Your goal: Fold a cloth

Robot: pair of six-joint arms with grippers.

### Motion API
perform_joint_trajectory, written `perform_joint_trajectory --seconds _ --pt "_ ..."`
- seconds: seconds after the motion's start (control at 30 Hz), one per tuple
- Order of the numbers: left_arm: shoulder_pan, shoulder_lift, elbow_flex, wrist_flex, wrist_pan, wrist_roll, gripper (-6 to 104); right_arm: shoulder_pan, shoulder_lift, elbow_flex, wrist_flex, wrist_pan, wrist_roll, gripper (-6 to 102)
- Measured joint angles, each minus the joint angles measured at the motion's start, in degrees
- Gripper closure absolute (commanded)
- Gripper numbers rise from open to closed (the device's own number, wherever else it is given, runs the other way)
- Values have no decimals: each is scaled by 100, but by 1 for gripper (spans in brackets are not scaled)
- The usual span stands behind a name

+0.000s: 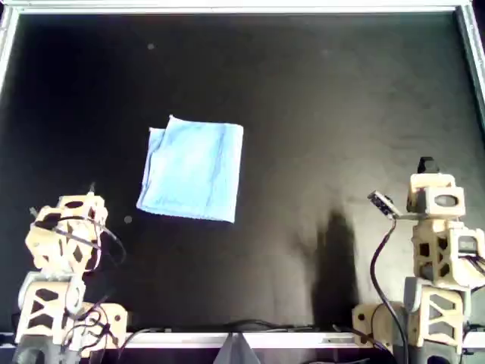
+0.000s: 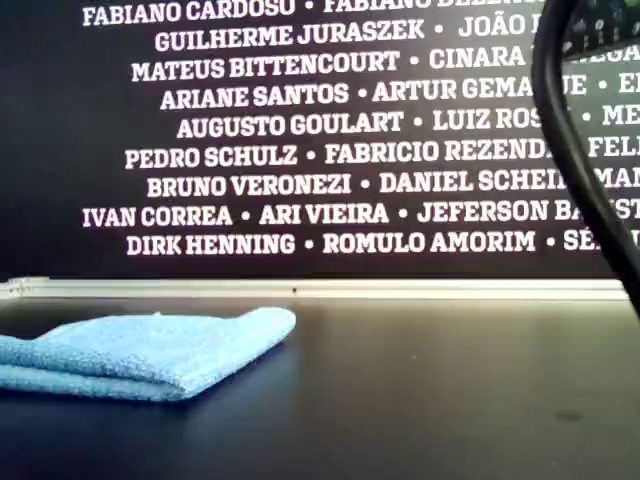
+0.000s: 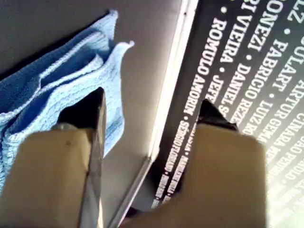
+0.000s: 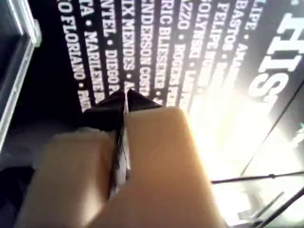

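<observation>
My first gripper point(image 3: 149, 118) gapes wide and empty, the cloth point(image 3: 57, 90) beyond it; my second gripper point(image 4: 124, 102) is pinched closed on nothing. The cloth point(image 1: 194, 168) lies folded on the table point(image 1: 341, 114), overhead view's left. Regrasping might snag one layer only and undo the fold

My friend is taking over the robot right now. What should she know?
My first hand: open, empty, pulled back from the cloth.
My second hand: shut, empty, parked away from the cloth.
Cloth: lies folded in layers on the black table, toward the overhead view's left; neither hand touches it.
Done: it looks folded at least once.
Left: probably only a check that the edges line up; one corner sticks out a little.
</observation>
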Motion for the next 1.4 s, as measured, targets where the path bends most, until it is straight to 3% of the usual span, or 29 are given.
perform_joint_trajectory --seconds 0.2,0.37,0.57,0.73,1.07,1.4 --pt "0 0 0 202 0 0 30 44 0 0 1468 -18 9 97" --pt "0 70 0 1389 -18 9 30 44 0 0 2461 18 -26 97" --pt "0 105 0 2672 -18 9 30 44 0 0 2716 18 -26 97" --pt "0 105 0 2865 -18 9 30 -9 0 0 2909 35 -26 97" --pt "0 105 0 2865 -18 9 30 -9 0 0 4395 35 -26 97" --pt "0 88 0 2874 -18 9 30 53 0 0 4518 35 -26 97"
